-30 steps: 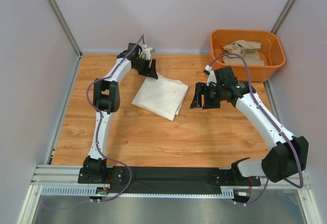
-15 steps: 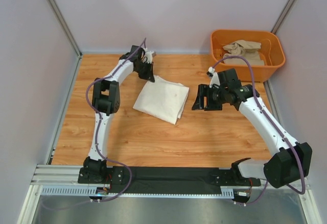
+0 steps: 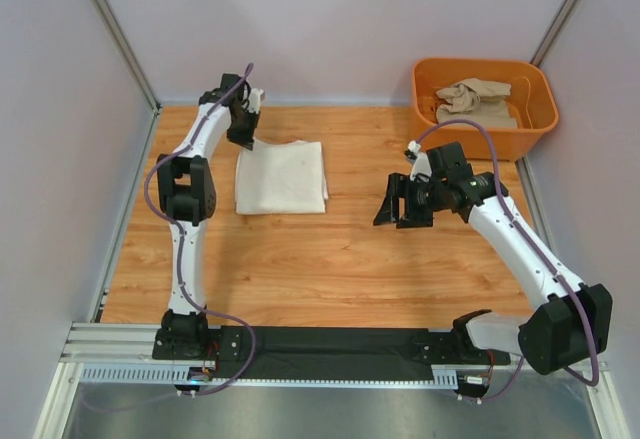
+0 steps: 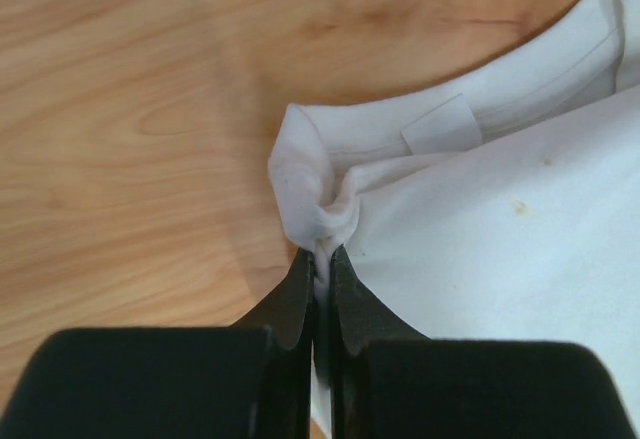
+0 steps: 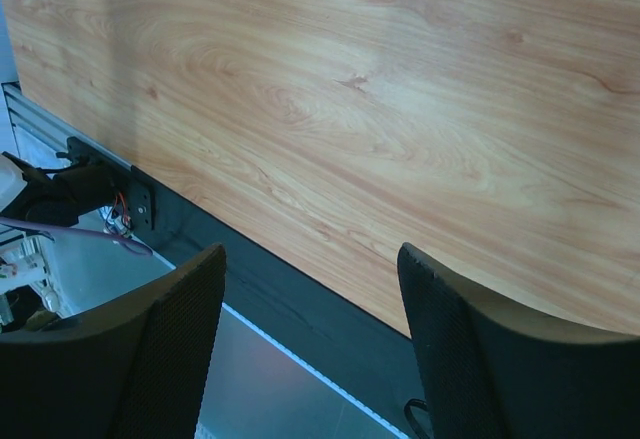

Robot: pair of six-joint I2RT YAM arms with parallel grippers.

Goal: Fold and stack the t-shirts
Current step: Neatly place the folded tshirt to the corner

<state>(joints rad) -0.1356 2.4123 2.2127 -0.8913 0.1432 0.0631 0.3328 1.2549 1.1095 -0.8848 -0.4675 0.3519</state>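
**Top view.** The white shirt (image 3: 282, 176), folded to a rectangle, now lies square to the desk (image 3: 330, 259) edges left of centre. A second ago it sat nearer the centre, turned cornerwise. The left pincer (image 3: 243, 137), then wide at the shirt's far corner, is now clamped on that corner and has dragged it leftward. The beige shirt (image 3: 478, 99) lies crumpled in the tub (image 3: 535, 131), unmoved. The right pincer (image 3: 398, 202) hovers right of centre over bare wood, wide and holding nothing, and has hardly shifted.

**Left wrist view.** The jaws are pressed together on a bunched corner of the white shirt (image 4: 490, 259). A neck label shows just beyond. The cloth rests on the desk.

**Right wrist view.** The right pincer (image 5: 310, 259) stands wide apart. Only wood and the base rail lie below it.

**Assessment.** The first shirt appears folded and is being set at a stacking place. The beige shirt is not yet begun. The right arm is free to fetch it.
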